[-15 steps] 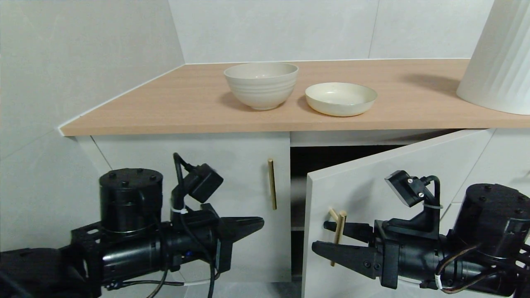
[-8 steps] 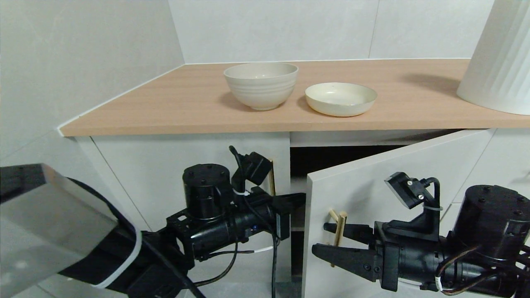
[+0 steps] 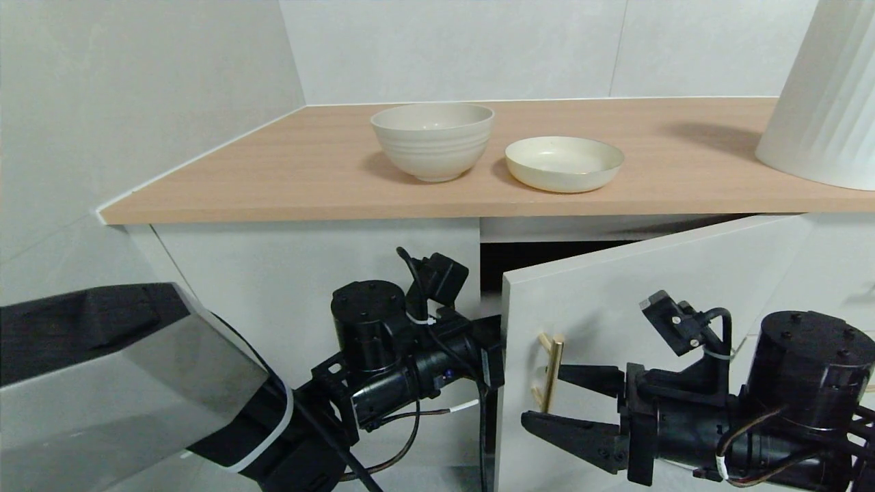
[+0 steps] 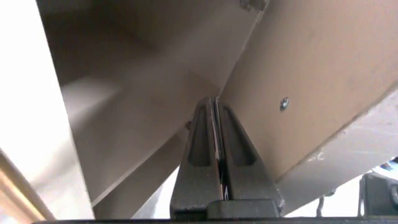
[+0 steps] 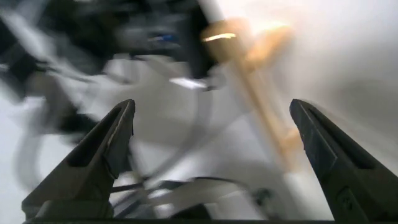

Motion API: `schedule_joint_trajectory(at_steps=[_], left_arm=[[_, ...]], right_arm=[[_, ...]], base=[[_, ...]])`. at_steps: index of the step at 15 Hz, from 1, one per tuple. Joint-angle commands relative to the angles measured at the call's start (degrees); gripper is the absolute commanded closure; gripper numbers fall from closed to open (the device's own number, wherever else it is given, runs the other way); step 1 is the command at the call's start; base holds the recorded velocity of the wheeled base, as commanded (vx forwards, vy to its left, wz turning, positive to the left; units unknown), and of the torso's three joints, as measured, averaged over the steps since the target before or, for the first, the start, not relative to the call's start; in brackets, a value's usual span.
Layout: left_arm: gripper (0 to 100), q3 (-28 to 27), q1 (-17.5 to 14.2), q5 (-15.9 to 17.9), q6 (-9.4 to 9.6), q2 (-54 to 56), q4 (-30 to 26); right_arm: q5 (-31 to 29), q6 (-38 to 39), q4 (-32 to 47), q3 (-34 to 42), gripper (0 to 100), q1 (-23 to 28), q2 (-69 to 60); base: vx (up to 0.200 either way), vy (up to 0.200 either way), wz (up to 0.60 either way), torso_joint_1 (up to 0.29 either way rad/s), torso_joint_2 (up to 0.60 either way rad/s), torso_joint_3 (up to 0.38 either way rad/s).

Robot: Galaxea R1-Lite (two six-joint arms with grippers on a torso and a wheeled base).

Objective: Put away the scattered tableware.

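Head view: bowl and dish are seen on the countertop above the cabinet door; the right gripper is held level at its handle. Left wrist view: the left gripper is pressed together beside the door's inner face. Right wrist view: the fingers are spread wide.

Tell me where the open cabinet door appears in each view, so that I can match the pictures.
Head view: the open cabinet door, right of centre below the counter, swung toward the camera.
Left wrist view: the slanted panel with a screw, beside the shut jaws of the left gripper; apparently its inner face.
Right wrist view: the pale surface behind the brass handle.
Shared landmark: the brass handle, in head and right wrist views.
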State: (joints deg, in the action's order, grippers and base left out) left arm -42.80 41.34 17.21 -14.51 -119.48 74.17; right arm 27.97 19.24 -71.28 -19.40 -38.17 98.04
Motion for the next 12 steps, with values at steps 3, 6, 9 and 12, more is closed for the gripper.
schedule_joint_trajectory(at_steps=[3,6,9,12], left_arm=[[100,0.09,0.23,0.28,0.00,0.74,-0.08],[100,1.05,0.23,0.19,-1.14,4.17,-1.39],[100,1.32,0.23,0.54,-1.58,7.33,-6.14],[100,-2.99,0.32,2.12,-1.58,7.42,-9.83]], right_arm=[[-2.74,-5.17,0.70,2.52,0,2.84,-2.94],[-13.02,-7.02,13.53,5.42,0,2.40,-12.69],[-21.02,-7.55,35.95,2.08,0,-0.15,-26.32],[-20.41,-7.46,53.35,-2.93,0,-2.70,-32.38]], base=[[0.000,0.000,0.00,0.000,0.00,0.000],[0.000,0.000,0.00,0.000,0.00,0.000],[0.000,0.000,0.00,0.000,0.00,0.000],[0.000,0.000,0.00,0.000,0.00,0.000]])
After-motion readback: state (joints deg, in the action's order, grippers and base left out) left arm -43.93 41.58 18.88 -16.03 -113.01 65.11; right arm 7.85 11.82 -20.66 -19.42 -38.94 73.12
